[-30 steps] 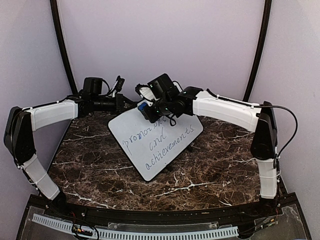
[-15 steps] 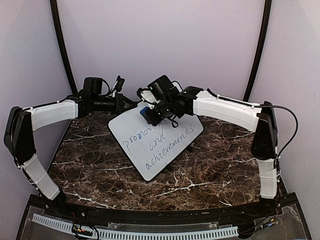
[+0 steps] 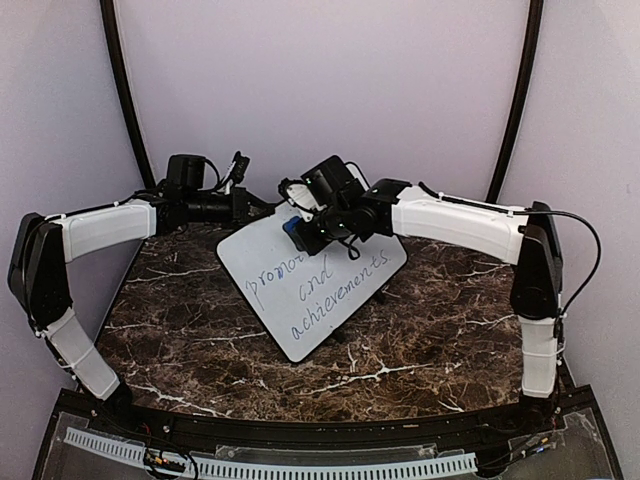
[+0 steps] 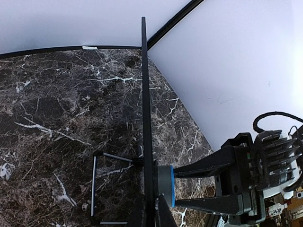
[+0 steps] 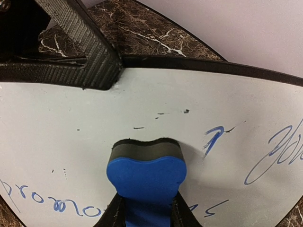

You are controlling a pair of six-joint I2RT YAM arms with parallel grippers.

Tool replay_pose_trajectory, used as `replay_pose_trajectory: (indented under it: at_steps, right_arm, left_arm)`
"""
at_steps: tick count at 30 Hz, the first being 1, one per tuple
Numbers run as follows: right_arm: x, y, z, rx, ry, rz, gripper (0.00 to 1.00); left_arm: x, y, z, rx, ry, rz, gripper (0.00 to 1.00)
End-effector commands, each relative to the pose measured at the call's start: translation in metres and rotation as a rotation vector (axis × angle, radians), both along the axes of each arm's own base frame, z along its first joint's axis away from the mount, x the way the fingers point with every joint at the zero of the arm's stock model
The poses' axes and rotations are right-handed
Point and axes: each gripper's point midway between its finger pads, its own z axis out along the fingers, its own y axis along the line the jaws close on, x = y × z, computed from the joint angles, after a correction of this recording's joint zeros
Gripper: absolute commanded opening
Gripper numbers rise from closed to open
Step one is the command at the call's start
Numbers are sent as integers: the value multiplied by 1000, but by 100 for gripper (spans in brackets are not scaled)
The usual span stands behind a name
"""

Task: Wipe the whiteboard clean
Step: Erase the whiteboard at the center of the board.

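with right claw (image 3: 300, 229) clenched on blue foam eraser block (image 5: 146, 172), covered more of "promotions" than a second before; held black-framed white rectangular whiteboard (image 3: 310, 290) tilted on marble table (image 3: 180, 330) in left claw (image 3: 258, 206).

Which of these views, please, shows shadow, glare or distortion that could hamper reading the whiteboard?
Right wrist: the blue eraser casts a soft shadow rightward on the whiteboard, whose frame looks bowed by the lens; top external: even light, no glare, writing legible; left wrist: sharp, the board shows edge-on.
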Motion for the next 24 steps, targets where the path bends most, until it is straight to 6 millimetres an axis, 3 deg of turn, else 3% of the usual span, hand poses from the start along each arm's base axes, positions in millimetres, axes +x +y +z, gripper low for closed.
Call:
replay_pose_trajectory:
  at_steps: [1,8,13,17,24]
  right_arm:
    - [0,-8,-26,-39,57,-12,27]
    - [16,11,-2,-12,8,2,27]
    - [27,16,3,-10,2,-5,27]
    - [31,4,-8,-22,22,-36,27]
    - [62,-44,-11,-15,34,-190,27]
  left_arm:
    - [-35,-28,45,-97,-123,-194,0]
    - [-34,-28,42,-95,-115,-192,0]
    - [-34,-28,42,-92,-120,-190,0]
    - [-34,-28,43,-94,-118,-191,0]
    - [-35,-28,44,-97,-120,-194,0]
